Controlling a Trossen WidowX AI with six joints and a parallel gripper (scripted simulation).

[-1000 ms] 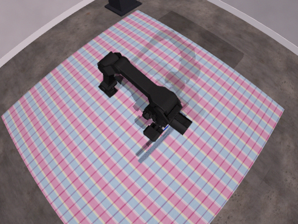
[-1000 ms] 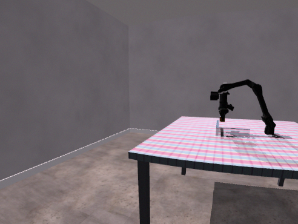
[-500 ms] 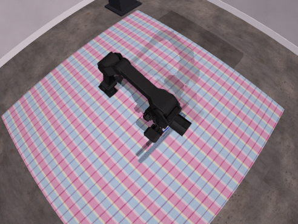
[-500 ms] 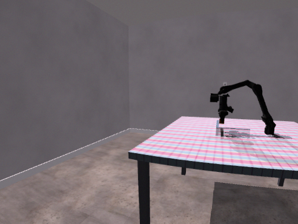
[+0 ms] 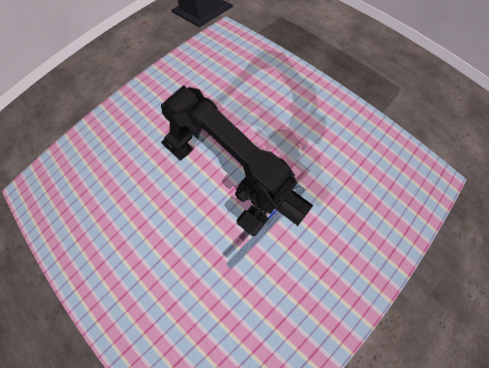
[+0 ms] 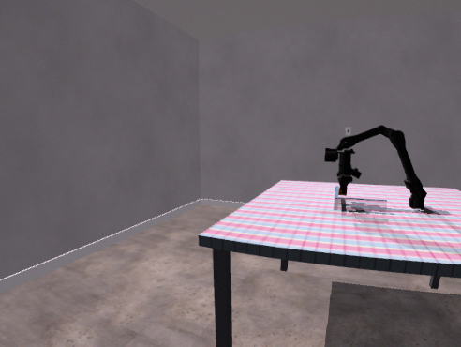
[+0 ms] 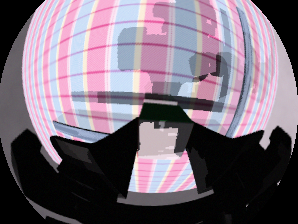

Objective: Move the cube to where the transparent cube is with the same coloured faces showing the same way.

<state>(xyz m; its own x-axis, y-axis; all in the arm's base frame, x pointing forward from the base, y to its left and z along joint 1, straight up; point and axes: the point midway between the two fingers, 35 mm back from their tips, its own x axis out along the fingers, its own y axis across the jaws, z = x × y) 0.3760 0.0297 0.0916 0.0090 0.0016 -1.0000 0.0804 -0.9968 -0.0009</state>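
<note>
The cube [image 7: 162, 137] is held clenched between the two fingers of the gripper [image 7: 161, 156], which points straight down over the plaid worktop [image 5: 124, 259]. In the wrist view a pale pinkish face of the cube is turned toward the camera, with a dark green band along its far upper edge; the other faces cannot be made out. In the top view only a sliver of blue [image 5: 272, 214] shows under the wrist, so the cube's full orientation cannot be told. No long axis can be named for the cube.

In the exterior view the gripper [image 6: 343, 189] is seen low, close above the worktop, beside a faint upright pale shape [image 6: 336, 190] just to its left; whether the cube touches the surface cannot be told.

The arm [image 5: 234, 141] is stretched from its base [image 5: 175, 144] toward the middle of the worktop. The gripper is kept well apart from every edge of the worktop, and open plaid surface is left on all sides, widest toward the near and left edges in the top view. A dark stand [image 5: 201, 9] is seen on the floor beyond the far edge.
</note>
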